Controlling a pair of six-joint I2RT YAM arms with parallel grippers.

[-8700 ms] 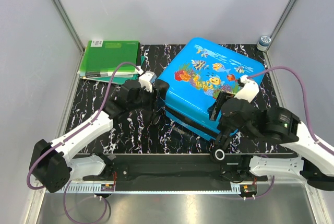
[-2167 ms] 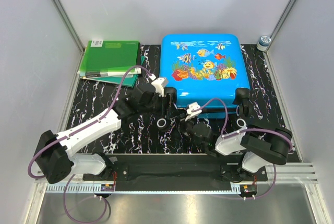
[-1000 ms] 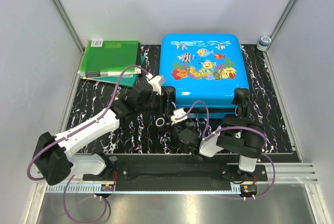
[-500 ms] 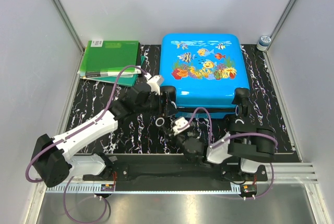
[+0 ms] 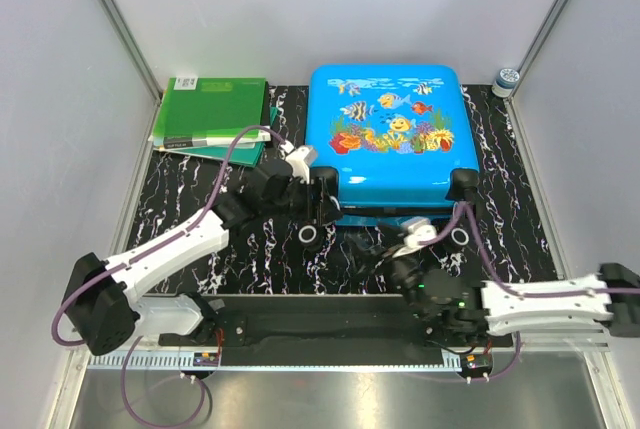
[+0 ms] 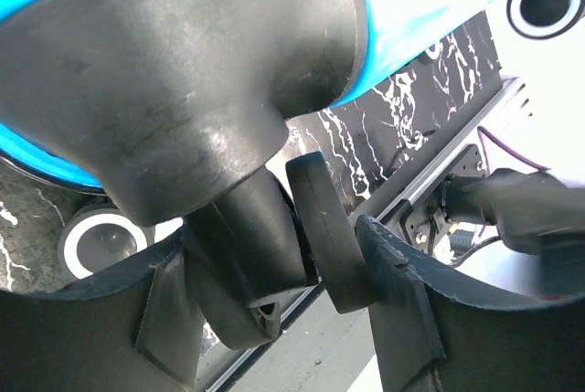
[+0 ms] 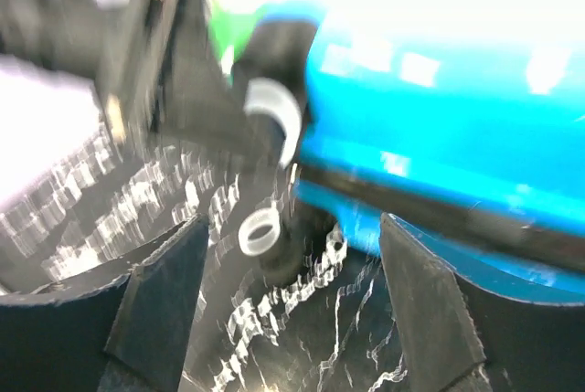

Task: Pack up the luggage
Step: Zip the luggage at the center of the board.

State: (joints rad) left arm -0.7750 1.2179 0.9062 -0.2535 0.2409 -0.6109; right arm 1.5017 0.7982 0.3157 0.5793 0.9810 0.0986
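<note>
A robot lab cell (plain grey walls [image 5: 300,9], aluminium frame posts [image 5: 120,19]).

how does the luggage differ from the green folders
The luggage is bright blue with a fish print; the green folders are plain green. The luggage is a thick wheeled shell, the folders a thin flat stack. The luggage is larger than the folders. Both lie flat on the black marbled mat.
</note>
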